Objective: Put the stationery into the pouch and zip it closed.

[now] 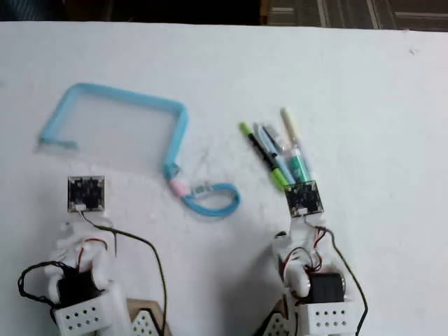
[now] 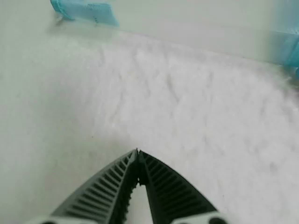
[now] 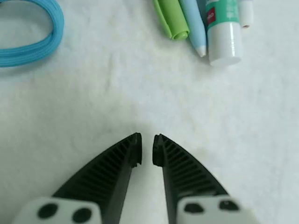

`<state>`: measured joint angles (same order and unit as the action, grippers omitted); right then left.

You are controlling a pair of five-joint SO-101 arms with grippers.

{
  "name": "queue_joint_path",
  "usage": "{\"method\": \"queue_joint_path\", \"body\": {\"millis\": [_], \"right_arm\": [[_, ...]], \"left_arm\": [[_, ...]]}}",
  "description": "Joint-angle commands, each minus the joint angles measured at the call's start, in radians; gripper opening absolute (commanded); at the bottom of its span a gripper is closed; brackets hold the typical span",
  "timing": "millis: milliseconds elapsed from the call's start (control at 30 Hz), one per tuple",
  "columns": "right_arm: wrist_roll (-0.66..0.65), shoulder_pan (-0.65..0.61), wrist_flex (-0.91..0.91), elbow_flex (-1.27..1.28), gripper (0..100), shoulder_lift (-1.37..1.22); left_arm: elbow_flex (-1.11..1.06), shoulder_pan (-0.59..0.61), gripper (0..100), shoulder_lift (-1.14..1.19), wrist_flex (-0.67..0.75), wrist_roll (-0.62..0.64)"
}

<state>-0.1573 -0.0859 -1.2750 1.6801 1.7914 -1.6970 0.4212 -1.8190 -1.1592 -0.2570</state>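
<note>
A clear pouch (image 1: 115, 133) with blue trim lies flat at the table's left middle, its blue wrist strap (image 1: 213, 201) looped out beside a pink zip pull (image 1: 179, 186). The stationery (image 1: 278, 150) is a small pile to its right: a green marker (image 3: 172, 18), a light blue pen (image 3: 194, 28), a teal and white glue stick (image 3: 224, 39) and a cream pen (image 1: 289, 124). My left gripper (image 2: 138, 153) is shut and empty, just short of the pouch's near edge (image 2: 86, 10). My right gripper (image 3: 145, 142) is all but shut, a thin slit between its tips, empty, just short of the pile.
White cloth covers the table (image 1: 364, 84), which has free room at the far side and on the right. The strap loop (image 3: 28, 37) lies between the two arms. Both arm bases and their cables (image 1: 150, 259) sit at the near edge.
</note>
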Motion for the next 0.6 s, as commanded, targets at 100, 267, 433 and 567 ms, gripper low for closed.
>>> {"method": "queue_joint_path", "body": {"millis": [100,267,433,567], "right_arm": [[-0.006,0.001,0.007,0.011,6.0,0.005],[-0.006,0.001,0.007,0.011,6.0,0.005],[-0.011,0.001,0.007,0.011,6.2,0.005],[-0.005,-0.061,0.013,0.011,6.0,0.005]], "left_arm": [[0.005,-0.012,2,-0.007,-0.083,-0.002],[0.005,-0.008,2,-0.007,-0.106,-0.006],[0.005,0.002,2,-0.007,-0.112,-0.008],[0.026,0.120,2,-0.007,-0.084,-0.008]]}}
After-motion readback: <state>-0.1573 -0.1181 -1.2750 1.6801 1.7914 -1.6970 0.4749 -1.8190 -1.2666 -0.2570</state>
